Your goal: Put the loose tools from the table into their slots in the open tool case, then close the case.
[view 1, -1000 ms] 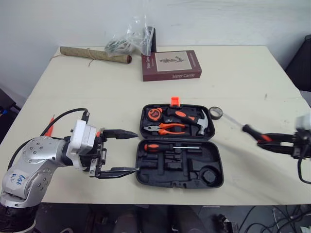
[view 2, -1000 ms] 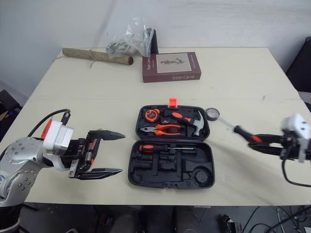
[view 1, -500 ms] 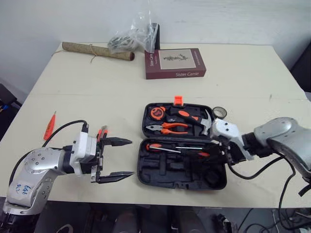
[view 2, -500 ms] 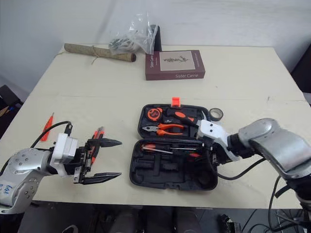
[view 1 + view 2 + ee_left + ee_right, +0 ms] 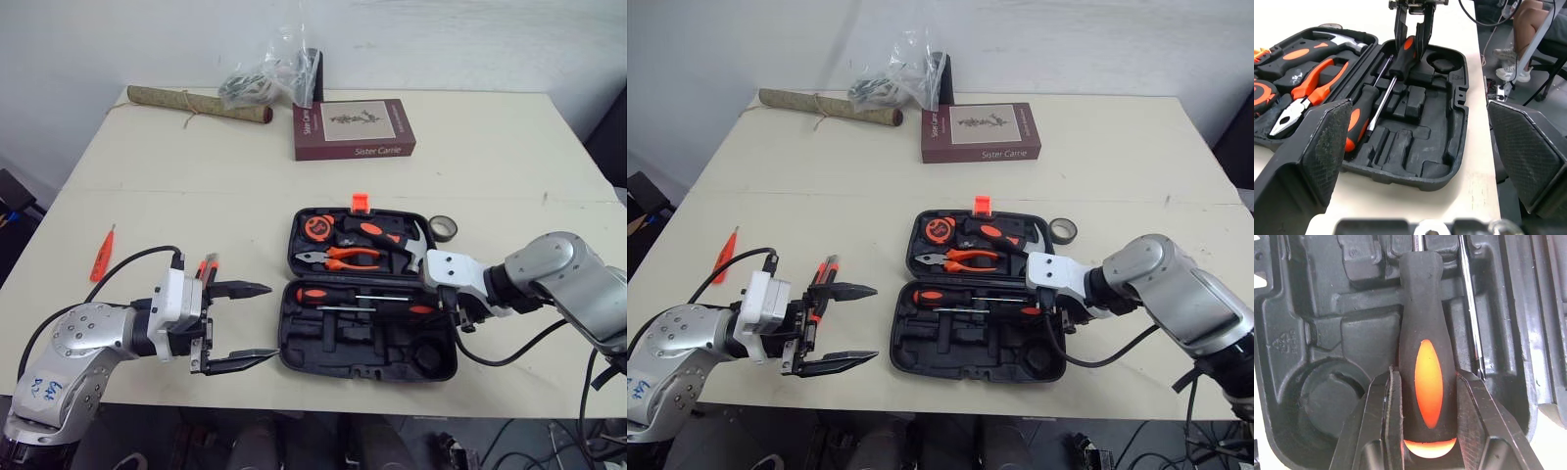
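Now that the screwdriver, out over the table's right a second ago, has been lowered into the case, it is still clamped by the right gripper; the left gripper is held agape. Release seems due.

Likely a lab or office: white wall behind the beige table, a book on it, cables beneath.

The tool case is black moulded plastic with a dull, faintly grainy finish. The screwdriver has a matt black rubbery handle with a glossy orange inset. The left pincer has finely cross-hatched pads; the tabletop looks smooth and matt.
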You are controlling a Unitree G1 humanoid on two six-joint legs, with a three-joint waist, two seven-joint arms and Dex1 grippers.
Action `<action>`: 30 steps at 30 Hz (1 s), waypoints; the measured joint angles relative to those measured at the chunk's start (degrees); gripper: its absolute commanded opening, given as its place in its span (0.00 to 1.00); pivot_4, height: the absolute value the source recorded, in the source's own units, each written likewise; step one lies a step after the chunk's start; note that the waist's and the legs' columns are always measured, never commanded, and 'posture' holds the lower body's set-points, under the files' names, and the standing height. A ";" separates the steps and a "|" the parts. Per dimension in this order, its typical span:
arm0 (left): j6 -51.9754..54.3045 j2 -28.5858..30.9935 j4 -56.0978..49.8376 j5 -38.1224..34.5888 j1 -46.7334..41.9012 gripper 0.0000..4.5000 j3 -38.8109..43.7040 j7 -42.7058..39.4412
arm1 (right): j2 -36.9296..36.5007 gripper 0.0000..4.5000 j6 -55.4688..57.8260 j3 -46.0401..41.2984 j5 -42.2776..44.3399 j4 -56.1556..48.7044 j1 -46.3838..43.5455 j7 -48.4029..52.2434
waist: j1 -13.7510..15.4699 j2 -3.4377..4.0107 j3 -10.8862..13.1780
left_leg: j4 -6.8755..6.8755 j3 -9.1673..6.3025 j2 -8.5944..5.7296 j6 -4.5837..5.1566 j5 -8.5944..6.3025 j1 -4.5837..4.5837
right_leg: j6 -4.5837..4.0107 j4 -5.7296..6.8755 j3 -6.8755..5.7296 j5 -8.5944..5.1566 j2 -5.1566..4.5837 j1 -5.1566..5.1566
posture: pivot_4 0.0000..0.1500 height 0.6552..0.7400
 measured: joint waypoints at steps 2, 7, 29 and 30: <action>0.02 0.00 -0.06 0.00 0.17 1.00 0.00 0.25 | 0.00 0.22 -0.13 0.00 -0.51 0.60 -0.10 0.68 | 0.01 0.00 0.00 | 0.00 0.00 0.00 0.00 0.00 0.00 | 0.00 0.00 -0.01 0.00 0.00 0.00 | 1.00 1.00; 0.07 0.00 -0.38 0.00 0.40 1.00 0.00 0.86 | 0.41 0.22 0.73 0.00 -0.70 0.85 -0.38 1.47 | 0.00 -0.03 -0.02 | 0.02 -0.01 0.00 0.01 0.00 0.00 | 0.00 0.00 -0.02 0.00 0.00 0.02 | 1.00 1.00; 5.06 0.55 -1.43 -2.94 -3.04 1.00 0.14 2.30 | -3.17 0.51 -4.04 -9.61 3.44 4.75 -0.29 10.83 | -0.08 -0.06 -0.03 | 0.05 -0.01 0.01 0.02 -0.02 -0.02 | -0.01 0.02 -0.03 0.00 0.04 0.01 | 1.00 1.00; 5.08 0.55 -1.44 -2.93 -3.41 1.00 0.16 2.34 | -1.38 0.45 -5.33 -12.53 4.98 5.31 1.29 10.40 | -0.02 -0.12 -0.07 | 0.04 -0.03 0.02 0.02 -0.02 -0.01 | 0.00 -0.01 -0.05 0.00 0.06 0.04 | 1.00 1.00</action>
